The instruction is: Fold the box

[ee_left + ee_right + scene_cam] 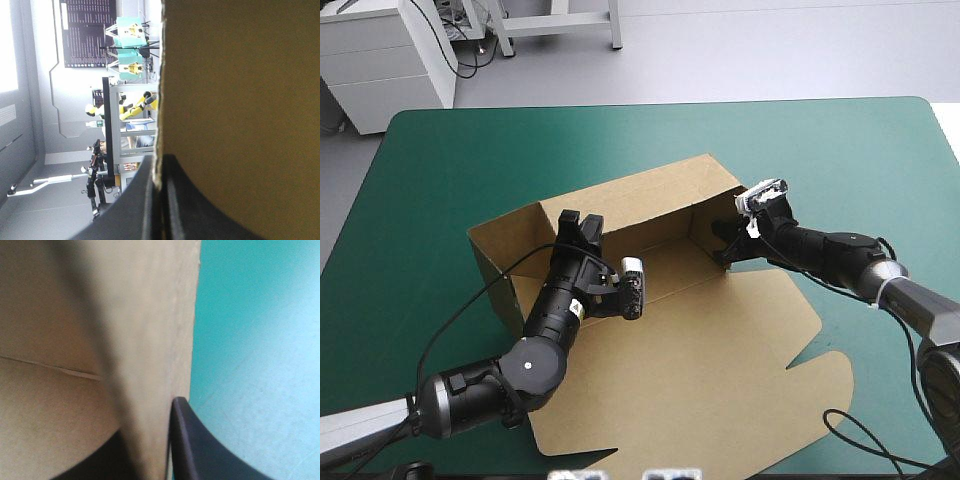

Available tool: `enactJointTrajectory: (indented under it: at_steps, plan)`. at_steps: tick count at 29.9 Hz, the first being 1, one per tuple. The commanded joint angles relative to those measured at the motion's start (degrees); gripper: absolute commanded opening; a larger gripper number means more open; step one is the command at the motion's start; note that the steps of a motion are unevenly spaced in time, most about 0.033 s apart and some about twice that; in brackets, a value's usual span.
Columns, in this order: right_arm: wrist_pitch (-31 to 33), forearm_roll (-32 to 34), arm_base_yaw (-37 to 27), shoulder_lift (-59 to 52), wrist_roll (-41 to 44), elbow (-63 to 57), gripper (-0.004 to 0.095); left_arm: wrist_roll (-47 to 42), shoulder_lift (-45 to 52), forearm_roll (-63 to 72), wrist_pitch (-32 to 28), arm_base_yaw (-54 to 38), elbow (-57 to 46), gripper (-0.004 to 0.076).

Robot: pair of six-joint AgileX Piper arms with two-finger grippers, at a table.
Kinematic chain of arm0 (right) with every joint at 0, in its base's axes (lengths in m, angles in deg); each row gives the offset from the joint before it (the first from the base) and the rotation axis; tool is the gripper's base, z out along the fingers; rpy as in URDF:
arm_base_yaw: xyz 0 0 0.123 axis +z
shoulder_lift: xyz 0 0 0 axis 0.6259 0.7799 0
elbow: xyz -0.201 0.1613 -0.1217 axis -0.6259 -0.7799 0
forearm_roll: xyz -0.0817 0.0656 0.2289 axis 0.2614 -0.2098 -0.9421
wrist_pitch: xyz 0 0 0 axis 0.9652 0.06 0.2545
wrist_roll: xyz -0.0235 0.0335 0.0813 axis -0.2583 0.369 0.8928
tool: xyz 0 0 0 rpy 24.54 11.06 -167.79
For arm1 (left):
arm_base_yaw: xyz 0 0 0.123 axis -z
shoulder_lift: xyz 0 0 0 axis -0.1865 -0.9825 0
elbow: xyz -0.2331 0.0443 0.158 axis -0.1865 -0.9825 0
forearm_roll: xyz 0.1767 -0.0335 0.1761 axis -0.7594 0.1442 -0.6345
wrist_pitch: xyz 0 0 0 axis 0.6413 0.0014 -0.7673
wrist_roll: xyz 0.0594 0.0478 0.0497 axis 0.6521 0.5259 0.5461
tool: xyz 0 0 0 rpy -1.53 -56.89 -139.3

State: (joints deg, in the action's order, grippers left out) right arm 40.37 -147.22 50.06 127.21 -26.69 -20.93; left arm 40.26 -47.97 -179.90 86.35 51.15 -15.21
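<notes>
Two grippers, both pinching board. Nearest me, the brown box (pixel 700 350) lies mid-table, its lid flat toward the near edge and its walls raised beyond. My left gripper (pixel 580 226) clamps an upright panel toward the box's left end, its black fingers all but closed on the edge. My right gripper (pixel 725 243) nips the right end wall, one finger inside and one outside over the teal-green cover (pixel 450 160).
</notes>
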Motion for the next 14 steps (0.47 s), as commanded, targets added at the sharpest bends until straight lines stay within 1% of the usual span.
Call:
enactJointTrajectory:
  at_steps: [1,5,11,12,14]
  plan:
    - [7.86,-4.11,0.01,-2.29,-0.09,1.72,-0.0018,-0.69,1.59,-8.07,0.87,0.24,1.52,-0.0008]
    - [7.86,-4.11,0.01,-2.29,-0.09,1.72,-0.0018,-0.69,1.59,-8.07,0.99,0.24,1.52,-0.0008]
    - [6.68,-4.11,0.01,-2.29,0.56,1.72,-0.0017,-0.69,1.59,-8.07,3.49,0.24,1.52,-0.0004]
    - [5.82,-4.11,0.01,-2.29,1.40,1.72,-0.0017,-0.69,1.59,-8.07,3.49,0.24,1.52,0.0003]
    - [4.32,-4.11,0.01,-2.29,2.85,1.72,-0.0017,-0.69,1.59,-8.07,3.14,0.24,1.52,0.0047]
